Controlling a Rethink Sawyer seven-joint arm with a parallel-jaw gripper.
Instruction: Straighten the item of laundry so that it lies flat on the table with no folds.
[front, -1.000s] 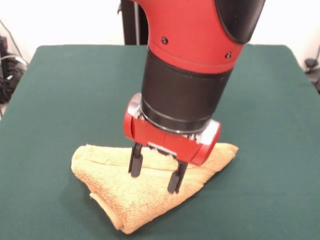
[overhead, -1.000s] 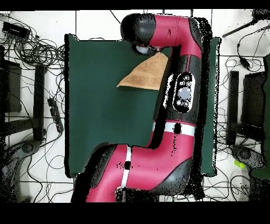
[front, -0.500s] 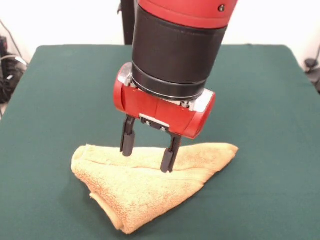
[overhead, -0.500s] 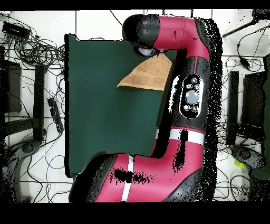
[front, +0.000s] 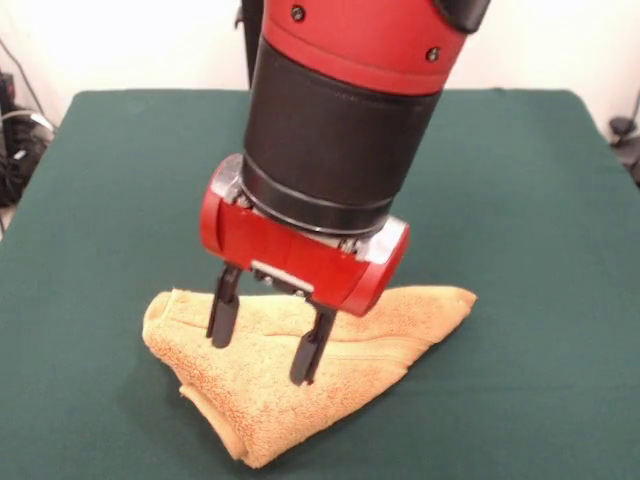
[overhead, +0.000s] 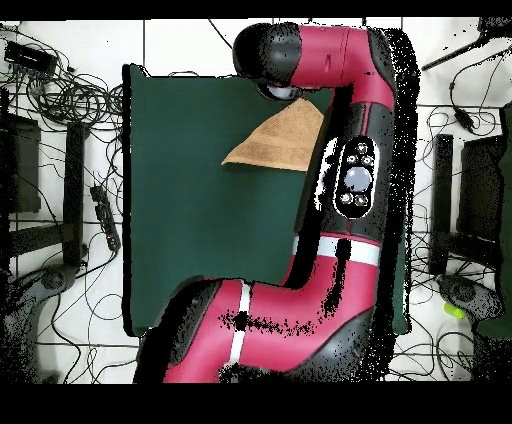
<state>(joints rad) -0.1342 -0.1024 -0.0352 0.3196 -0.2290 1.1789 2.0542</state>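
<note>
The claw (front: 265, 343) stood wide open over the towel (front: 300, 375), both fingers (front: 222, 318) apart and holding nothing; whether the tips touched the cloth could not be told. The towel lay folded into a rough triangle near the desk's (front: 120, 180) front edge, its lower point close to that edge. Bare green desk lay open on both sides and behind the arm.
</note>
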